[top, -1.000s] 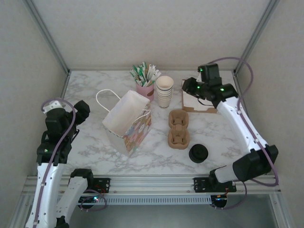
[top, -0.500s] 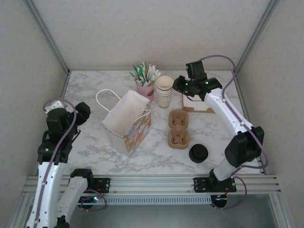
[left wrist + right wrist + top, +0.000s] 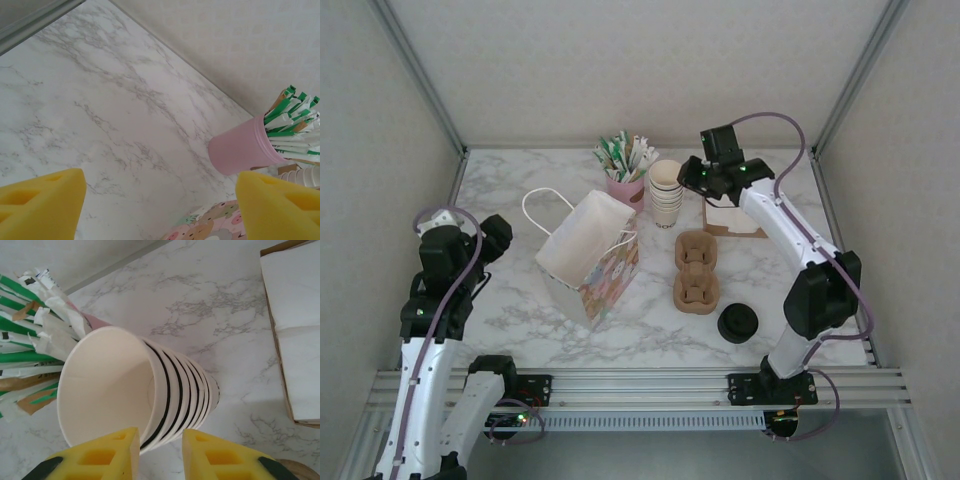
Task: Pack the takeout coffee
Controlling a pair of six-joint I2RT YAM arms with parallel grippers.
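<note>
I have round black plastic lids for the takeout coffee lying near the front of the white marble table (image 3: 520, 295). They sit just in front of the brown pulp cup carrier (image 3: 696, 270) and well apart from both grippers. The patterned paper bag with white string handles (image 3: 588, 255) stands left of the carrier with its mouth open upward. I judge it has been left that way so a cup can go in from above.

My right gripper (image 3: 160, 455) is at the back of the table, over the stack of lidless cream paper cups (image 3: 150, 390). Its yellow fingers (image 3: 100, 457) leave only a narrow gap, lined up over the near edge of the stack's rim. Nothing is clamped between them, but I cannot tell whether a pad grazes the top cup. Just beside the stack are the pink plastic cup of green-and-white wrapped sticks (image 3: 240, 150) and a flat brown tray of white napkins (image 3: 735, 215).

My left gripper (image 3: 160, 205) hangs at the left side, spread wide and empty, with bare marble below and the bag's printed edge just showing.

Nothing is packed yet, and I judge that the right arm is over the right cups.
</note>
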